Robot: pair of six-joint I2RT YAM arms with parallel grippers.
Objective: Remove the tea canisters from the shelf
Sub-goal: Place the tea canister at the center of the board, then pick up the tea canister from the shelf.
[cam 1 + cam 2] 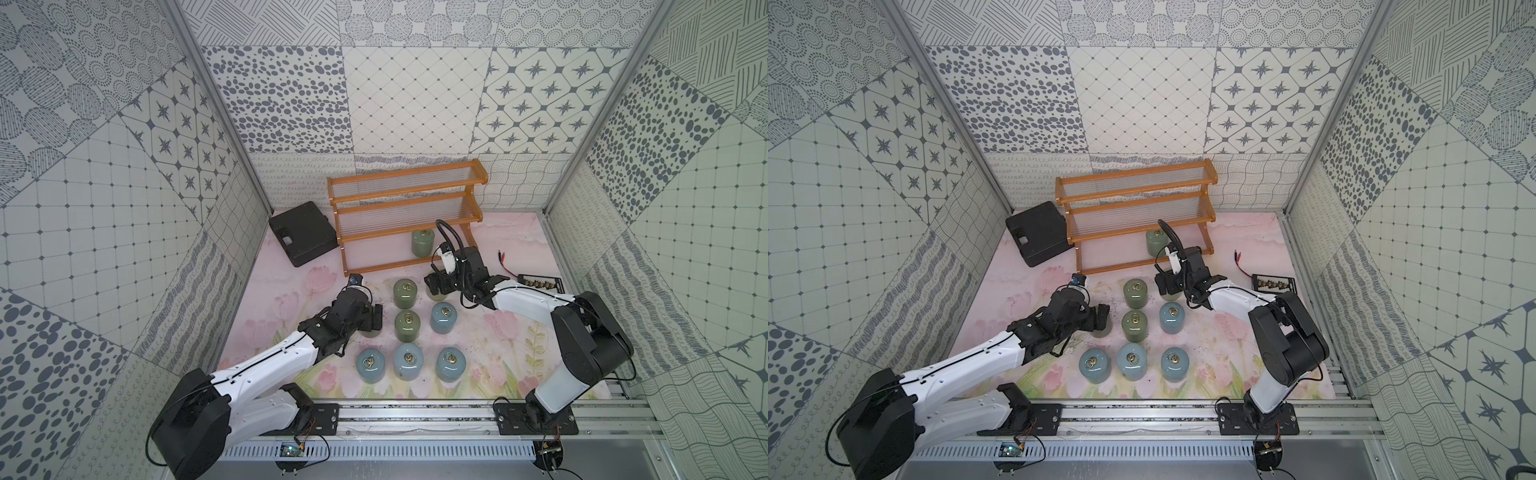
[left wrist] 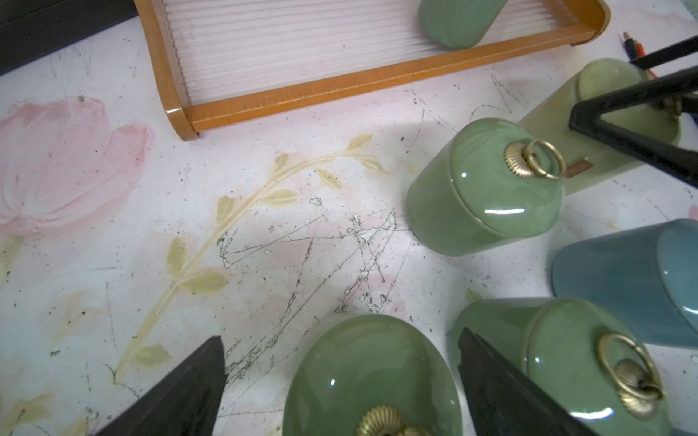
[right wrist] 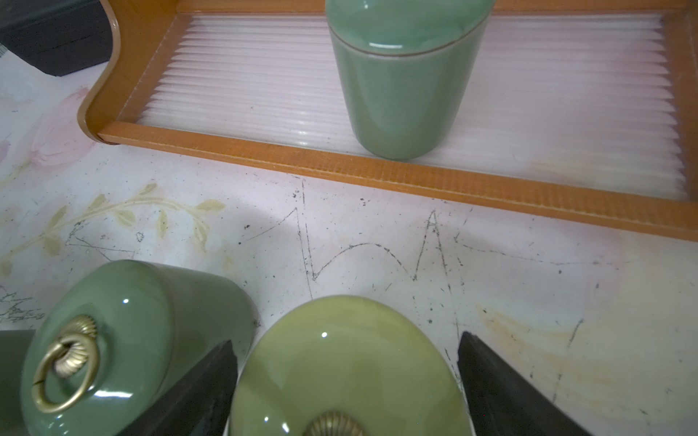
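Observation:
The orange-brown shelf (image 1: 405,195) stands at the back with one sage green canister (image 1: 422,243) (image 3: 404,83) on its bottom tier. Several canisters stand on the table in front: three green (image 1: 405,293) (image 1: 409,324), and blue ones (image 1: 444,318) (image 1: 409,360). My left gripper (image 2: 340,336) (image 1: 376,318) is open, its fingers on either side of a green canister (image 2: 372,377) with gaps. Straddling the pale yellow canister (image 3: 347,377) (image 1: 436,296), which rests on the table, is my right gripper (image 3: 346,339) (image 1: 436,286), open.
A flat black case (image 1: 303,239) lies left of the shelf. A black connector board (image 1: 540,284) and a red-and-black lead (image 1: 505,259) lie at the right. Patterned walls close in three sides; a metal rail (image 1: 415,415) runs along the front.

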